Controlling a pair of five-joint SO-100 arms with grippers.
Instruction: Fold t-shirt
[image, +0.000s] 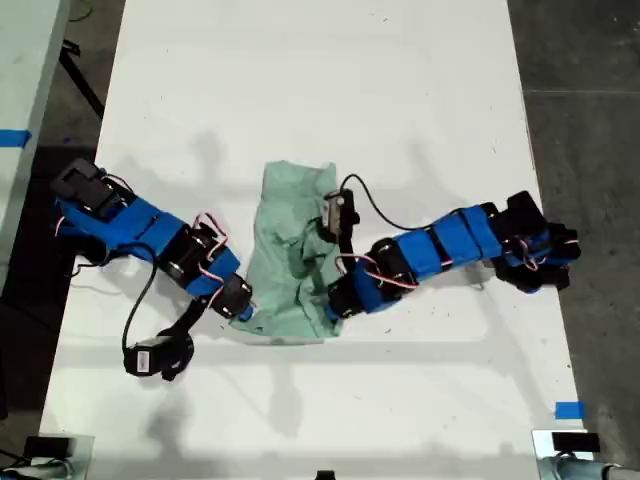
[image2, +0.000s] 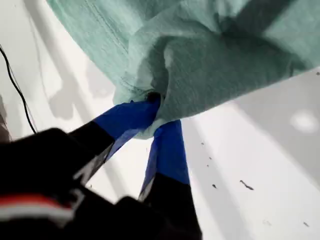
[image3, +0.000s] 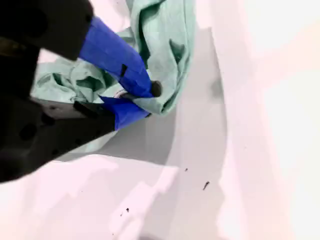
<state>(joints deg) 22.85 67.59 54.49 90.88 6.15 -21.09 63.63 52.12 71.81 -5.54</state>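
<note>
On the white worktop our t-shirt sits bunched (hardly folded); both grippers pinch its six o'clock edge.

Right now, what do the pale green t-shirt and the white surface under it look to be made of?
The pale mint-green t-shirt looks like soft knit cloth, matte: it bunches into loose folds and shows a stitched hem. The white table looks hard, smooth and slightly glossy, with soft shadows and a few dark specks; its exact material is unclear.

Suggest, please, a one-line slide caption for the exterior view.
Two blue arms grip a crumpled mint-green t-shirt from opposite sides on a white table.
</note>
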